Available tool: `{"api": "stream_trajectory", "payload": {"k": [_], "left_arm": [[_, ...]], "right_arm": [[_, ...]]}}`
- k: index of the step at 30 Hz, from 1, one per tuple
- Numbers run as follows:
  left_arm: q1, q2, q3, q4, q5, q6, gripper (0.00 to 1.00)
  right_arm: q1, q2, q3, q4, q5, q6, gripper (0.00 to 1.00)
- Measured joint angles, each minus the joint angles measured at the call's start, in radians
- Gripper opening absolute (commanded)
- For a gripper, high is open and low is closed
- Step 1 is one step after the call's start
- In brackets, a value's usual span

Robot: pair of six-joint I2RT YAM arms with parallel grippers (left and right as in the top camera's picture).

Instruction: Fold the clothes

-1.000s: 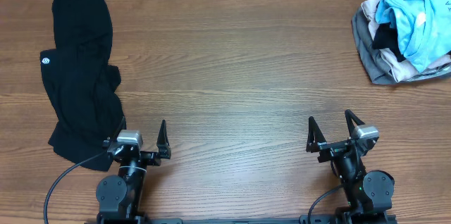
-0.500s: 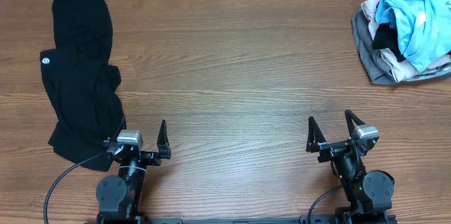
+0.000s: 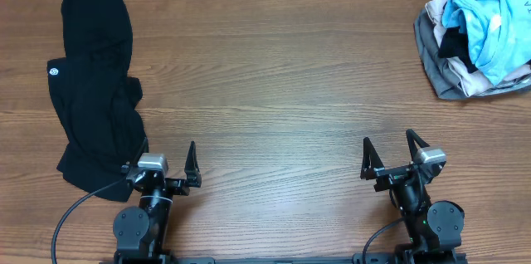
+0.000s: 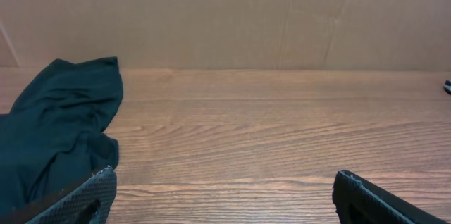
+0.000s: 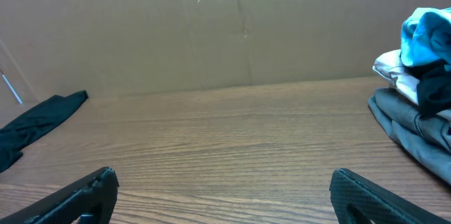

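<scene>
Clothes (image 3: 95, 81) lie rumpled along the far-left side of tabletop (image 3: 274, 90), black, unfolded. Left claw (image 3: 169, 152) spread wide, just beside the garment's near end. Right claw (image 3: 387, 144) also spread, well apart from it.

The clothes pile (image 3: 473, 44) runs off the overhead view's right edge. The black garment (image 4: 56, 132) is cut by the left wrist view's left edge; its logo (image 3: 54, 70) is too small to read.

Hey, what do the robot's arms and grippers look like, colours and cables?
Both arms are black with round joint housings. The left gripper and right gripper each carry a silver-grey block and two slim, pointed black fingers, textured up close. A black cable loops from each base.
</scene>
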Motion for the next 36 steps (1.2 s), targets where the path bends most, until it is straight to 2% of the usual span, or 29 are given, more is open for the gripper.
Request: {"api": "stream_trajectory", "payload": {"k": [19,30,36], "left_arm": [[0.000,0.000,0.000,0.000,0.001,0.000,1.00],[0.000,0.000,0.000,-0.004,0.001,0.000,1.00],[0.000,0.009,0.052,-0.083,-0.012,0.000,1.00]], "right_arm": [[0.000,0.000,0.000,0.006,-0.003,0.000,1.00],[0.000,0.000,0.000,0.011,-0.098,0.000,1.00],[0.000,0.000,0.003,0.011,-0.117,0.001,1.00]]}}
